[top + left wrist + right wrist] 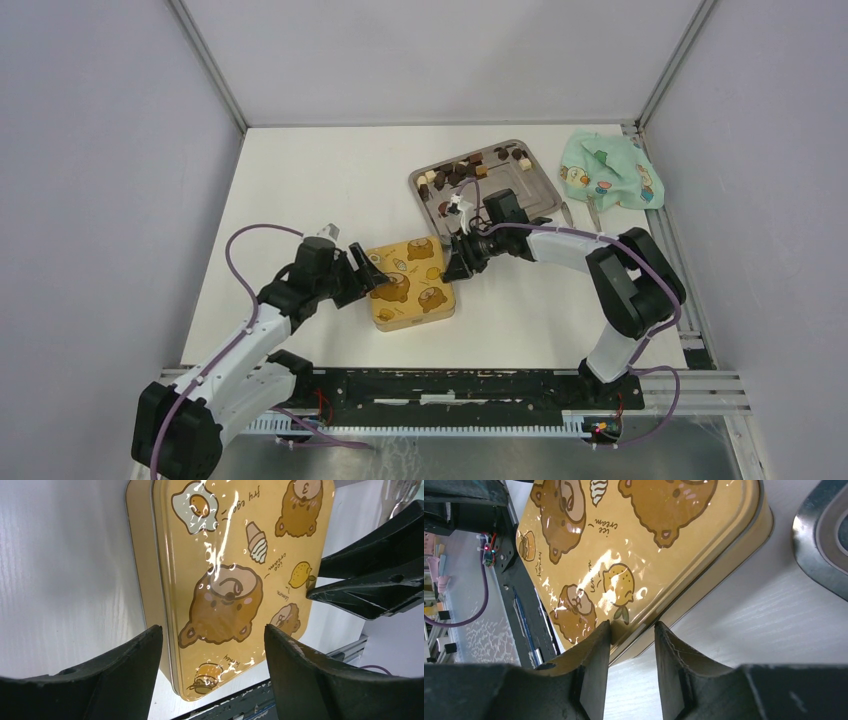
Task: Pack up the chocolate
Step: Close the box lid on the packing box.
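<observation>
The chocolate [465,170], small dark, light brown and cream pieces, lies on a silver tray [545,200] at the back right. A yellow square tin [410,285] with bear pictures sits mid-table, its lid on. My left gripper [372,274] is open at the tin's left side, and its wrist view shows the jaws [212,630] wide apart above the lid [235,580], holding nothing. My right gripper [452,265] is at the tin's right edge. Its jaws [633,625] are narrowed astride the lid's rim [634,545]; whether they press on it I cannot tell.
A green patterned cloth [605,170] lies at the back right corner. Silver tongs [580,211] lie between cloth and tray. The tray's rim [819,545] is close behind the tin. The black rail [450,385] runs along the near table edge.
</observation>
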Tool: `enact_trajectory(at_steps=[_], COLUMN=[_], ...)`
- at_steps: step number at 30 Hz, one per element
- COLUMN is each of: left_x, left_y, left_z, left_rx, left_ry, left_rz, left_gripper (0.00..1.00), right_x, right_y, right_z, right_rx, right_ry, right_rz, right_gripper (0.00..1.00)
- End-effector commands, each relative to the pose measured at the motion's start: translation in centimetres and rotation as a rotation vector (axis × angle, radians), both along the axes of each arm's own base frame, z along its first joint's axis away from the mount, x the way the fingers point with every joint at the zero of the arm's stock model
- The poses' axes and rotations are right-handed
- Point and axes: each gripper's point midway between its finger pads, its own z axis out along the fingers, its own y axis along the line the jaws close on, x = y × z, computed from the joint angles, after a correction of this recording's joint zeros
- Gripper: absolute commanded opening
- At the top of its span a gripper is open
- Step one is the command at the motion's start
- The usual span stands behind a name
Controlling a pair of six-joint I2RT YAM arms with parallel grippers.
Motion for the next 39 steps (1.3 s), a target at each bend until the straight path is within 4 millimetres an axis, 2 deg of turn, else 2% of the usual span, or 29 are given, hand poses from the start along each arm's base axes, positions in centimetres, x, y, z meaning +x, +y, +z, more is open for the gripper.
enact_trajectory(at_steps=[1, 7, 22, 28, 34, 39], left_x=[0.5, 0.6, 1.4, 2.0, 2.8, 5.0], left_y=[-0.9, -1.2, -0.8, -0.3, 1.4, 3.2], left_z=[1.3, 1.3, 0.2, 1.5, 2.6, 4.7], left_rx=[-0.071, -0.083, 0.001, 0.016, 0.119, 0.276], left_ry=[-0.033, -0.035, -0.008, -0.059, -0.083, -0.129], left_rz=[0.02, 0.02, 0.016, 0.041, 0.078, 0.093], left_gripper=[0.8, 0.78, 0.72, 0.7, 0.72, 0.71], right_x=[1.5, 1.5, 3.3, 3.7, 5.1, 6.1], right_y=[-0.4, -0.2, -0.3, -0.3, -0.2, -0.2], right_z=[0.7, 1.1, -0.2, 0.2, 0.9, -0.1], right_rx=[-0.023, -0.004, -0.074, -0.084, -0.109, -0.156], right_ry=[-0.068, -0.072, -0.074, -0.125, -0.177, -0.179], right_rz=[-0.029, -0.021, -0.017, 0.017, 0.042, 0.056], right_gripper=[0.4, 0.4, 0.42, 0.43, 0.46, 0.44])
